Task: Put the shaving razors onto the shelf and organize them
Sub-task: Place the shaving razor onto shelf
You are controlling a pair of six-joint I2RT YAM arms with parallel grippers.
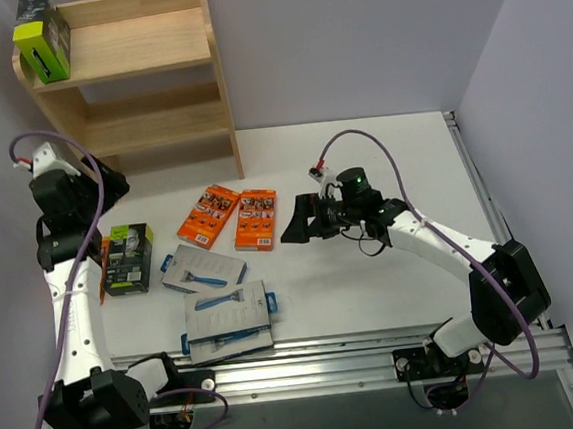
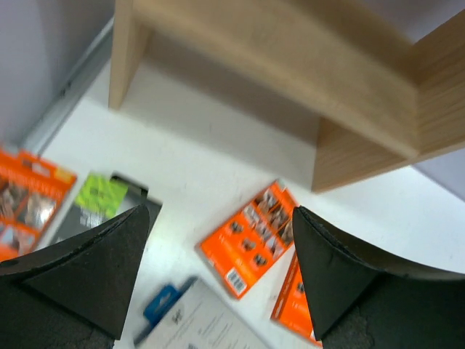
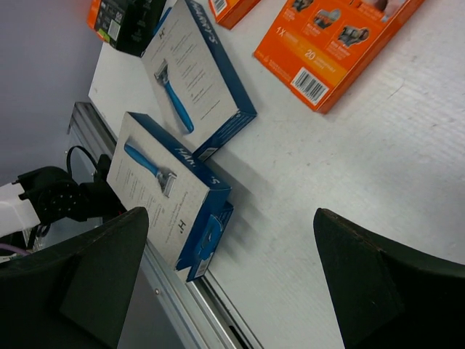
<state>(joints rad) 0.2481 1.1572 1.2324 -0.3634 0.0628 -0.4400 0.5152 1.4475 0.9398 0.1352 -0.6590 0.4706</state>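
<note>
The wooden shelf (image 1: 151, 46) stands at the back left, with one black and lime-green box (image 1: 40, 40) on its top tier. On the table lie two orange packs (image 1: 209, 215) (image 1: 256, 219), a black and lime box (image 1: 128, 258) with another orange pack (image 1: 104, 269) by its left side, and grey cards showing a blue razor (image 1: 203, 271) (image 1: 229, 315). My left gripper (image 1: 113, 184) is open and empty in front of the shelf (image 2: 290, 65), above an orange pack (image 2: 256, 236). My right gripper (image 1: 292, 230) is open and empty, right of the orange packs, facing the grey cards (image 3: 192, 80) (image 3: 163, 193).
A metal rail (image 1: 329, 356) runs along the table's near edge, close to the nearest grey card. Purple cables loop over both arms. Walls close in at the back and the right. The nearest grey card lies on another blue-edged pack.
</note>
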